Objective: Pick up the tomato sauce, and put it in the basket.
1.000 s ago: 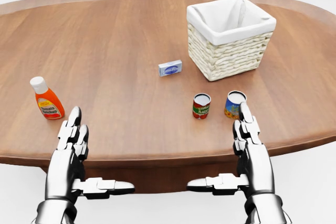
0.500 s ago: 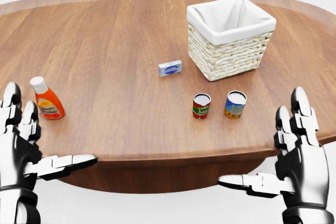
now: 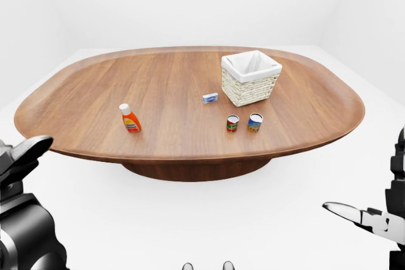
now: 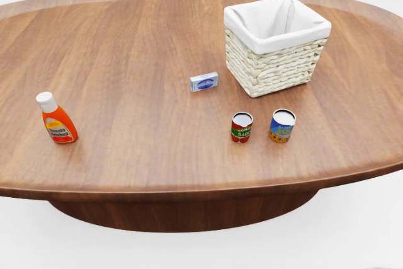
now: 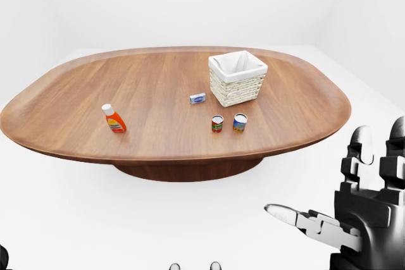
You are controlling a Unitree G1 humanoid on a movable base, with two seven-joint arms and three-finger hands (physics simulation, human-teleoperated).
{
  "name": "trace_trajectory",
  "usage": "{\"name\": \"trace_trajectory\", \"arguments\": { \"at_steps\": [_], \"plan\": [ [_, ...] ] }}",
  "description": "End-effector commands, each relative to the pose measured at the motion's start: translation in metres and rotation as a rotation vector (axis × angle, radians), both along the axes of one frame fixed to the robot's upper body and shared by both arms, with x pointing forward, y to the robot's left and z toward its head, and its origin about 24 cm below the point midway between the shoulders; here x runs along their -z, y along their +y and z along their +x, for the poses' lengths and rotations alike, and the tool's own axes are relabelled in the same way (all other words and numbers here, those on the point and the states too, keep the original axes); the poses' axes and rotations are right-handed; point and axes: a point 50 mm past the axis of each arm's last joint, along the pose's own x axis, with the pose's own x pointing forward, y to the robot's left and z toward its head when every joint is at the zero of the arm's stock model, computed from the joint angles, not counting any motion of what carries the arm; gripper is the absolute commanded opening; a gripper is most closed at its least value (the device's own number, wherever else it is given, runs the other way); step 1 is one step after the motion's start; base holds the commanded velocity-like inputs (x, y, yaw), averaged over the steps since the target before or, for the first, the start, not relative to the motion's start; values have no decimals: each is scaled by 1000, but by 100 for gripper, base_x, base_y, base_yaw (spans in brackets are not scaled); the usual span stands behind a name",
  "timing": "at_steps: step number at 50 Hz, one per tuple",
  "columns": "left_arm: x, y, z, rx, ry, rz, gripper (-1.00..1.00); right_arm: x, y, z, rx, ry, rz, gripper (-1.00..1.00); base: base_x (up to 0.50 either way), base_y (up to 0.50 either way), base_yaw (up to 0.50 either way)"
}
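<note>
**Hands off the tabletop, can untouched**

The tomato sauce can (image 4: 242, 126) stands on the tabletop (image 4: 138, 48), just left of a blue can (image 4: 282, 125), below the basket (image 4: 276, 45) in the head view. The right hand (image 5: 354, 216) is spread open and empty. The left hand (image 3: 19, 181) is at the edge; its state is unclear.

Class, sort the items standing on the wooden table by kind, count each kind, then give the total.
Cans: 2, the red-labelled can and the blue-labelled can
Bottles: 1, the orange bottle
Boxes: 1, the small blue box
Baskets: 1, the wicker basket
Total: 5
</note>
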Motion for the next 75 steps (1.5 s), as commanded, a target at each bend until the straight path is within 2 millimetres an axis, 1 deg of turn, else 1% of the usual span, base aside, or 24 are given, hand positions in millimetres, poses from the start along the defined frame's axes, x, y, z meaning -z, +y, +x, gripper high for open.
{"name": "trace_trajectory", "arguments": {
  "at_steps": [1,5,13,24,47,75],
  "plan": [
    [-13,1,-15,-7,-76,-20,100,-5,1,-12,7,42,10,100,0,0,0],
    [-14,-2,-17,29,-91,-21,100,-5,1,-11,2,36,10,100,0,0,0],
    [-13,-2,-16,31,-84,-18,100,-4,1,-12,-6,41,16,100,0,-10,0],
    [-14,-3,-17,38,-90,-17,100,-3,3,-12,-14,50,10,100,0,-32,0],
    [-15,-6,-19,54,-101,-17,100,-1,-1,-16,-2,58,16,100,0,-32,0],
    [-14,-6,-18,59,-96,-14,100,-1,2,-16,-5,39,7,100,0,-32,0]
  ]
}}
